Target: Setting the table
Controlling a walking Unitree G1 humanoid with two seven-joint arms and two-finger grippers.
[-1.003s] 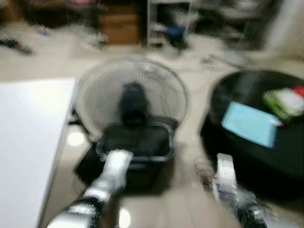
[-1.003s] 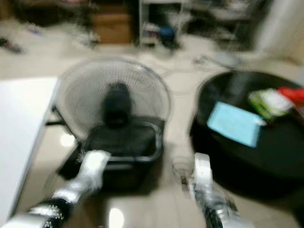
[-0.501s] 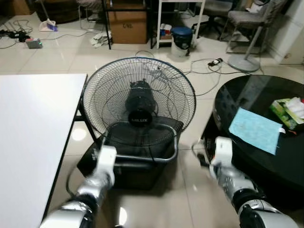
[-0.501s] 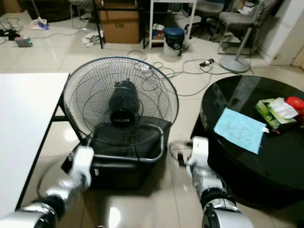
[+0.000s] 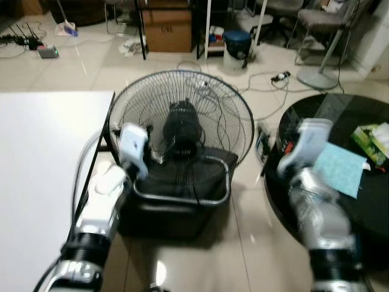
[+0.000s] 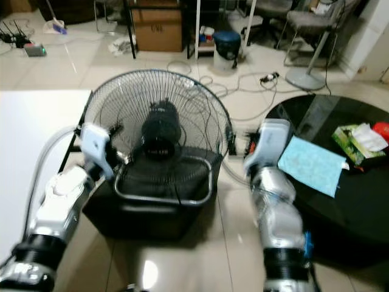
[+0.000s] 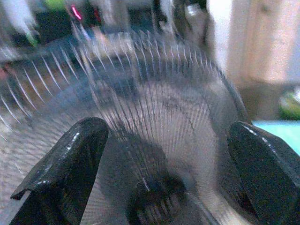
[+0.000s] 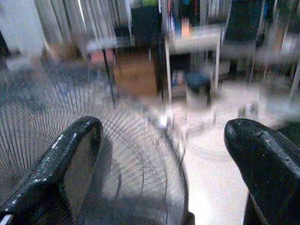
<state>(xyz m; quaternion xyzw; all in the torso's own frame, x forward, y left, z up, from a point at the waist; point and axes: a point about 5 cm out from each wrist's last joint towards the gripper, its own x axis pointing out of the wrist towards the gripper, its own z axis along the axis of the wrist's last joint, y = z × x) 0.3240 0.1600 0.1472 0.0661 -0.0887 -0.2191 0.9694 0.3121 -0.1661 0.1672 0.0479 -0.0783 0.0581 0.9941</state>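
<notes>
Well, far left, white table (image 5: 36, 170), bare top. Left gripper (image 7: 154, 173) raised beside the fan (image 5: 182, 121), fingers spread wide, holding nothing. Fan sits tilted on a black crate (image 5: 173, 207) between the two tables, cords (image 5: 267, 79) on the floor behind it. Right gripper (image 8: 164, 168) raised near the black table (image 5: 364, 219), fingers spread, empty. Blue cloth (image 5: 339, 169) lies on the black table, tissue box (image 5: 374, 137) near it; cloth looks like the piece to set. Risk: arms raised close to the grille, so a fingertip may snag the wires or tip the fan.
</notes>
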